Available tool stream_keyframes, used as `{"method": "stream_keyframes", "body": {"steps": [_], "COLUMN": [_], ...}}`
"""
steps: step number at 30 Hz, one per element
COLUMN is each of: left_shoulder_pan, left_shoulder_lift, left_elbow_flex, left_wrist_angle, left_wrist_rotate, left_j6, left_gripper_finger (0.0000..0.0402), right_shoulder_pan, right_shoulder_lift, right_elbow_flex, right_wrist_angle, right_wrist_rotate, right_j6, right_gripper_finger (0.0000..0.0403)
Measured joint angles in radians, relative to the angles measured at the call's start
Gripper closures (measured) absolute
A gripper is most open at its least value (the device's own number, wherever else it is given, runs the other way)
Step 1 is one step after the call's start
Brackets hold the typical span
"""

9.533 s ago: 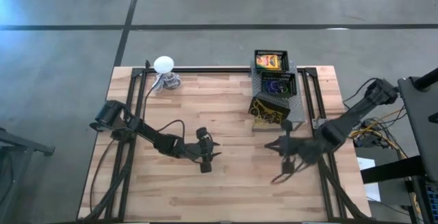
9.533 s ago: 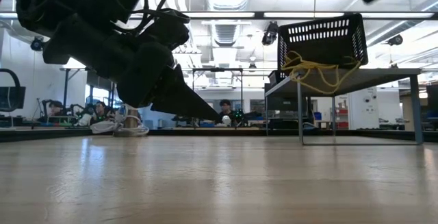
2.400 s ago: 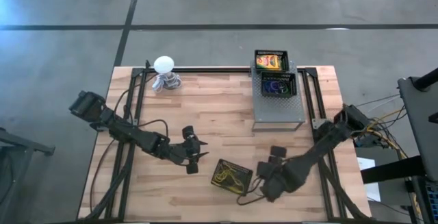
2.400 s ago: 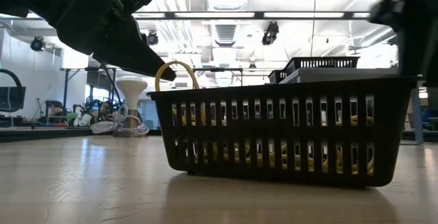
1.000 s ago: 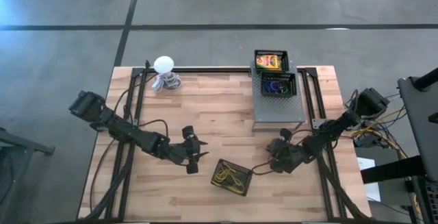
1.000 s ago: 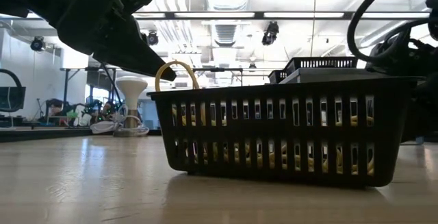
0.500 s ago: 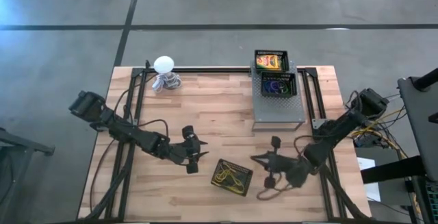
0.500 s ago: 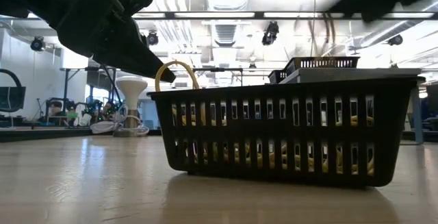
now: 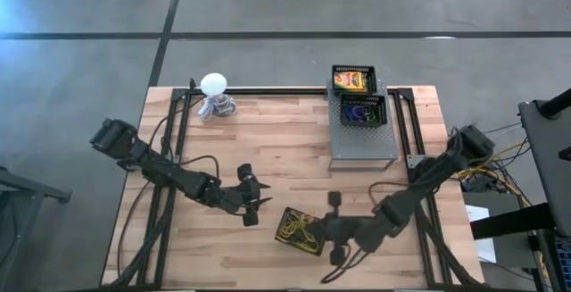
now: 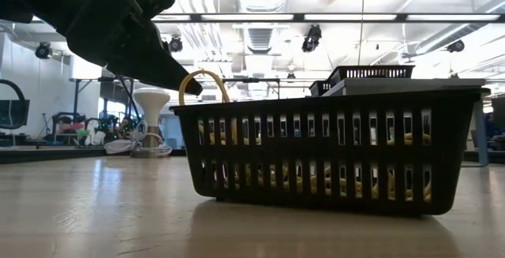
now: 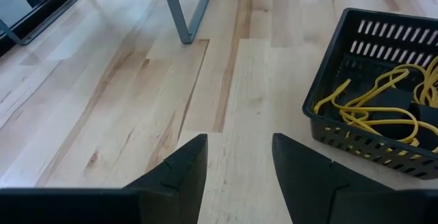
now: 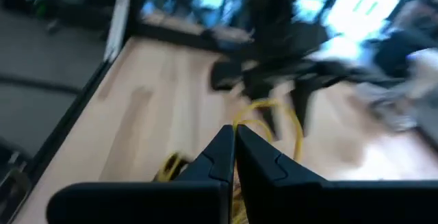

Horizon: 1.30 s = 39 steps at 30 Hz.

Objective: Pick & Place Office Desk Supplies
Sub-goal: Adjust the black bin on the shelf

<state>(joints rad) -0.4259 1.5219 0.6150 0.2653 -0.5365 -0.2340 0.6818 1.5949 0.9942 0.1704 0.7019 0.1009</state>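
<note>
looking barely started: rubber bands [image 9: 298,229] sit in the black basket [image 9: 314,221] (two trays on the far rack untouched), right gripper [image 9: 332,229] pressed together beside it, left gripper [image 9: 253,196] spread nearby.

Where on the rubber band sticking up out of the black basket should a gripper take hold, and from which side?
Grip the arched top of the rubber band, coming down from above: it loops clear above the black basket rim, while the other bands lie tangled inside. The right gripper is probably best placed, hovering shut beside it.
</note>
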Motion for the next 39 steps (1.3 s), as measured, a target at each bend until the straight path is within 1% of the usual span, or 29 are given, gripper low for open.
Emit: {"method": "stream_keyframes", "body": {"steps": [3, 6, 9, 11, 13, 16, 18, 23, 25, 26, 28, 31, 33, 34, 36, 39], "left_shoulder_pan": [0.000, 0.000, 0.000, 0.000, 0.000, 0.000, 0.000, 0.000, 0.000, 0.000, 0.000, 0.000, 0.000, 0.000, 0.000, 0.000], "left_shoulder_lift": [0.000, 0.000, 0.000, 0.000, 0.000, 0.000, 0.000, 0.000, 0.000, 0.000, 0.000, 0.000, 0.000, 0.000, 0.000, 0.000], "left_elbow_flex": [0.000, 0.000, 0.000, 0.000, 0.000, 0.000, 0.000, 0.000, 0.000, 0.000, 0.000, 0.000, 0.000, 0.000, 0.000, 0.000], "left_wrist_angle": [0.000, 0.000, 0.004, 0.005, 0.006, 0.006, 0.006, 0.006, 0.006, 0.006, 0.006, 0.005, 0.004, 0.004, 0.004, 0.004], "left_wrist_rotate": [-0.003, -0.003, -0.003, -0.003, -0.003, -0.003, -0.003, -0.003, -0.003, -0.003, -0.003, -0.003, -0.003, -0.003, -0.004, -0.005], "left_j6": [0.000, 0.000, 0.000, 0.000, 0.000, 0.000, 0.000, 0.000, 0.000, 0.000, 0.000, 0.000, 0.000, 0.000, 0.000, 0.000], "left_gripper_finger": [0.0233, 0.0233, 0.0233, 0.0233, 0.0233, 0.0233, 0.0233, 0.0233, 0.0233, 0.0233, 0.0233, 0.0233, 0.0233, 0.0233, 0.0233, 0.0233], "right_shoulder_pan": [-0.012, -0.024, -0.049, -0.071, -0.092, -0.118, -0.133, -0.142, -0.142, -0.140, -0.136, -0.131, -0.126, -0.121, -0.110, -0.088], "right_shoulder_lift": [0.079, 0.158, 0.211, 0.235, 0.256, 0.273, 0.271, 0.261, 0.258, 0.257, 0.257, 0.259, 0.262, 0.262, 0.262, 0.262], "right_elbow_flex": [0.026, 0.061, 0.122, 0.176, 0.223, 0.288, 0.328, 0.399, 0.410, 0.412, 0.406, 0.374, 0.351, 0.338, 0.310, 0.275], "right_wrist_angle": [-0.001, -0.026, -0.182, -0.317, -0.441, -0.595, -0.664, -0.812, -0.826, -0.822, -0.814, -0.726, -0.630, -0.582, -0.496, -0.481], "right_wrist_rotate": [-0.084, -0.096, -0.113, -0.140, -0.165, -0.222, -0.217, -0.074, -0.069, -0.089, -0.197, -0.461, -0.588, -0.619, -0.643, -0.646], "right_j6": [0.007, 0.033, 0.116, 0.190, 0.254, 0.290, 0.308, 0.350, 0.350, 0.346, 0.320, 0.272, 0.259, 0.258, 0.258, 0.232], "right_gripper_finger": [0.0394, 0.0394, 0.0392, 0.0382, 0.0365, 0.0331, 0.0308, 0.0264, 0.0254, 0.0251, 0.0245, 0.0241, 0.0241, 0.0241, 0.0243, 0.0243]}}
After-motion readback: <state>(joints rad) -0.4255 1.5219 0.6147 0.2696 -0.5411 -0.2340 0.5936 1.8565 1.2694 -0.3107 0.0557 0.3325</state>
